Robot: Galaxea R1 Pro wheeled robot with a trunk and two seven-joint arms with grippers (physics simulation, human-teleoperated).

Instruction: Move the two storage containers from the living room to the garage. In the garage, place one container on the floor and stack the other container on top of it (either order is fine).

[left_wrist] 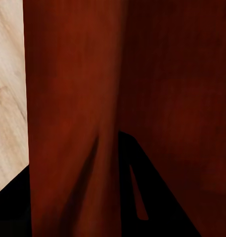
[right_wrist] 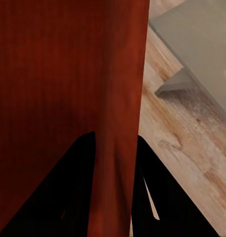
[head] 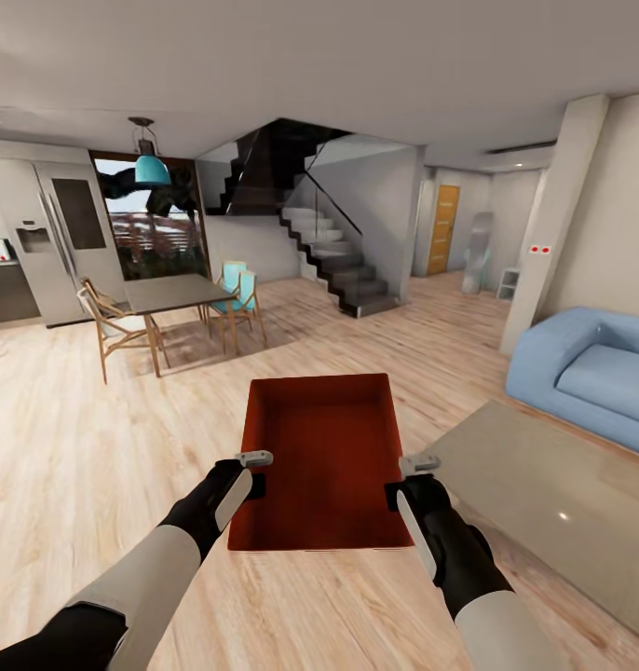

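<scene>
Holding: storage container (head: 324, 457), orange-red, open side up, carried level between both arms above wood plank floor (head: 68, 447).
Left gripper (head: 254, 473): clamped on container's left wall; in left wrist view, dark fingers (left_wrist: 142, 197) straddling that wall (left_wrist: 73, 123).
Right gripper (head: 401, 477): clamped on container's right wall; in right wrist view, one finger (right_wrist: 68, 192) inside, other outside the wall.
Setting: living room, blue sofa (head: 590, 373) at right, grey low table beside container.
Beyond: dining table (head: 175, 294) with chairs, staircase (head: 333, 261), fridge (head: 54, 238), orange door (head: 442, 228) far back.
</scene>
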